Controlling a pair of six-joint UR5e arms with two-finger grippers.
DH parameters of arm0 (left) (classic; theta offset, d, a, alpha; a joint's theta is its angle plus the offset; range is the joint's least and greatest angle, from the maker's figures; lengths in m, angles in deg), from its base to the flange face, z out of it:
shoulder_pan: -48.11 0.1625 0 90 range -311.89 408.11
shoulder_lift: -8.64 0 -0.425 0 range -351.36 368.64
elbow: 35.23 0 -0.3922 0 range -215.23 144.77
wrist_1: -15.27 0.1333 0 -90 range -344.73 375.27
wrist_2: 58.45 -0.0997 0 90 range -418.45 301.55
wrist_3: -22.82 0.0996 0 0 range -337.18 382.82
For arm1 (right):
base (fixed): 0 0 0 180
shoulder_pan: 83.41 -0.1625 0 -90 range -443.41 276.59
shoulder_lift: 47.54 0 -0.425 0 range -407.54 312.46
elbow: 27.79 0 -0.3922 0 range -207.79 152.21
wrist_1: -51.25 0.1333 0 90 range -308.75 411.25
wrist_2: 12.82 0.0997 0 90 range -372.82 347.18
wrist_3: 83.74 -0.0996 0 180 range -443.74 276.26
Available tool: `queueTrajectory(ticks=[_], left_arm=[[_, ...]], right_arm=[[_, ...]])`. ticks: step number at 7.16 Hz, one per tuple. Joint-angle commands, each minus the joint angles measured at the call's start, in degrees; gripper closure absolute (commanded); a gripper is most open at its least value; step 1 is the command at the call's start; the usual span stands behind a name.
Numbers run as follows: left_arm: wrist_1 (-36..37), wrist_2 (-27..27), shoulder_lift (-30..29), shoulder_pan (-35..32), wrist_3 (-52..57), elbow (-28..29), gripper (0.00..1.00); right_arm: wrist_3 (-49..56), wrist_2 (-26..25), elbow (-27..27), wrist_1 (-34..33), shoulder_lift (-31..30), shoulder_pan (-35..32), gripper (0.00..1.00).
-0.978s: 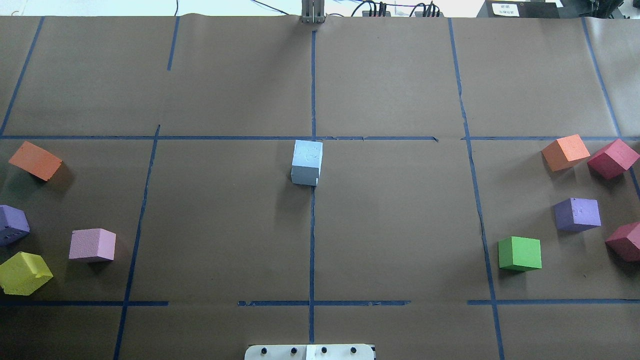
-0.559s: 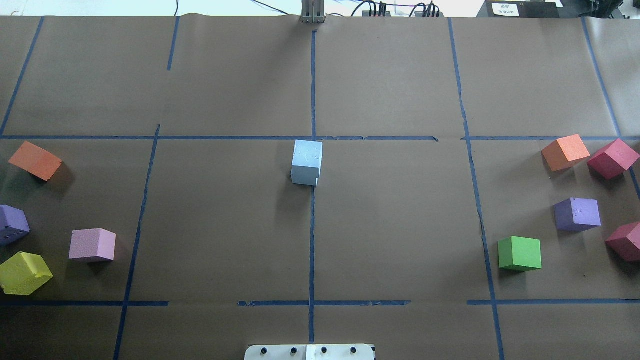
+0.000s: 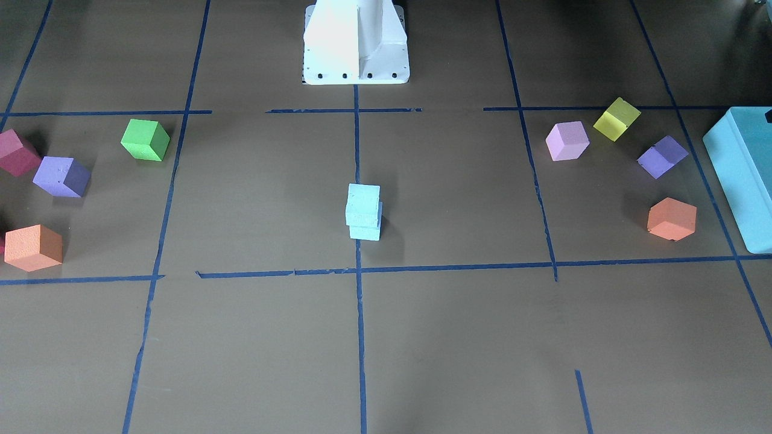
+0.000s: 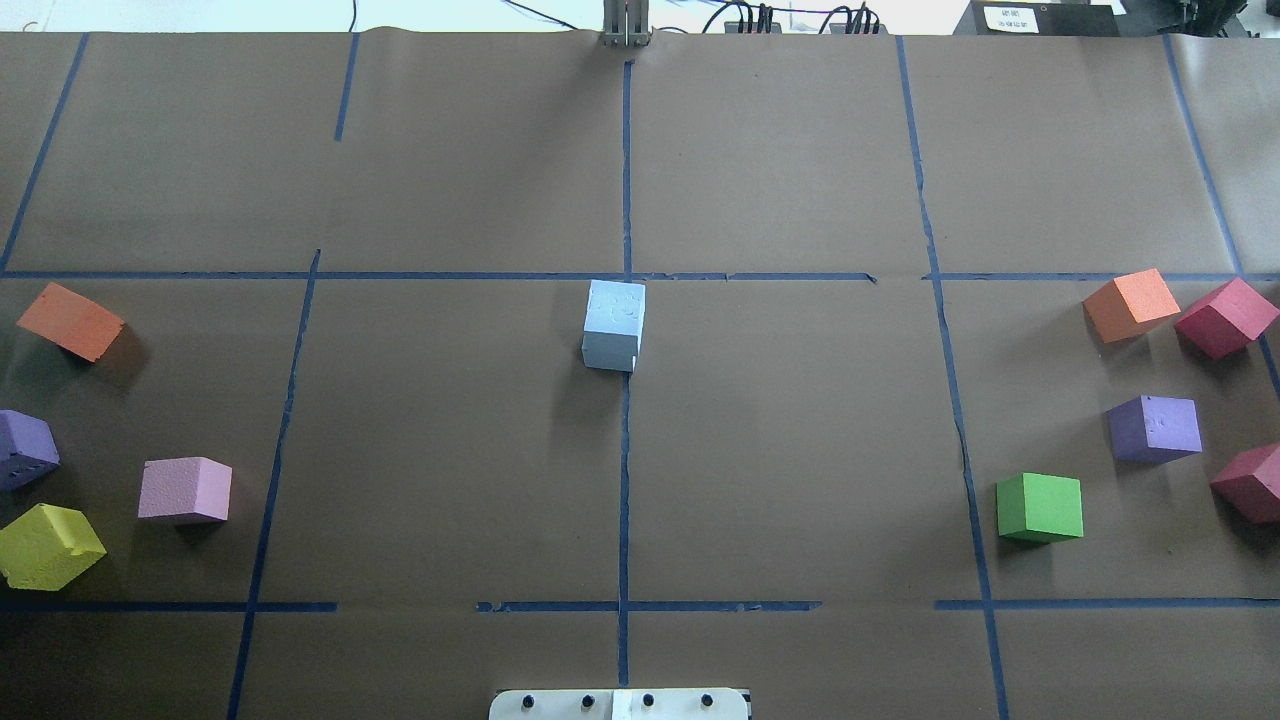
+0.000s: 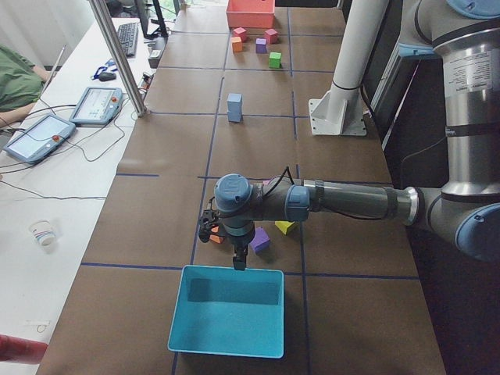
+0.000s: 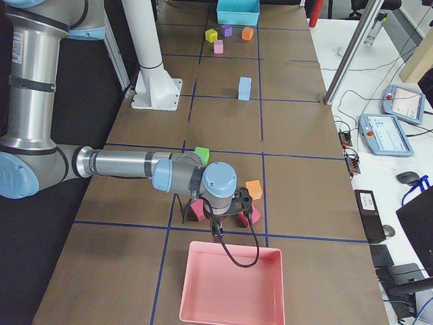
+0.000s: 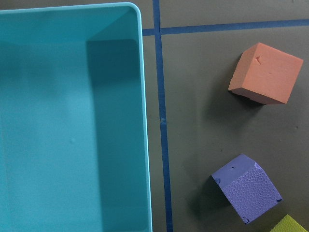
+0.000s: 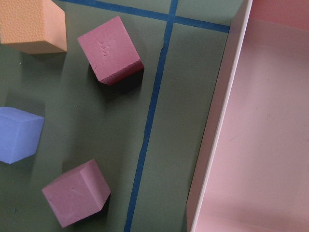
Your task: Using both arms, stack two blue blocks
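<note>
The two blue blocks are stacked at the table's centre on the blue tape line, the upper block (image 3: 363, 204) resting on the lower block (image 3: 365, 232) and sitting slightly askew. The stack also shows in the overhead view (image 4: 614, 325) and both side views (image 5: 234, 107) (image 6: 244, 88). No gripper is near it. The left gripper (image 5: 209, 228) hangs high by the teal box at the table's left end. The right gripper (image 6: 238, 203) hangs high over cubes by the pink tray at the right end. I cannot tell whether either is open or shut.
A teal box (image 7: 72, 121) lies at the left end and a pink tray (image 8: 251, 121) at the right end. Orange (image 4: 70, 320), purple (image 4: 25, 450), pink (image 4: 185, 490) and yellow (image 4: 50, 545) cubes lie left. Orange (image 4: 1130, 305), crimson (image 4: 1225, 317), purple (image 4: 1155, 428) and green (image 4: 1040, 507) cubes lie right. A white pedestal (image 3: 356, 42) stands at the robot's side.
</note>
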Motion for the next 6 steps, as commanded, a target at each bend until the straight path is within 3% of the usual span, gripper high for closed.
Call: queueTrajectory(ticks=[1, 6], left_arm=[[0.0, 0.1, -0.1, 0.0, 0.1, -0.1, 0.0], [0.1, 0.1, 0.0, 0.0, 0.1, 0.3, 0.0]], right_arm=[[0.0, 0.0, 0.1, 0.0, 0.2, 0.0, 0.0], [0.1, 0.2, 0.1, 0.1, 0.2, 0.9, 0.0]])
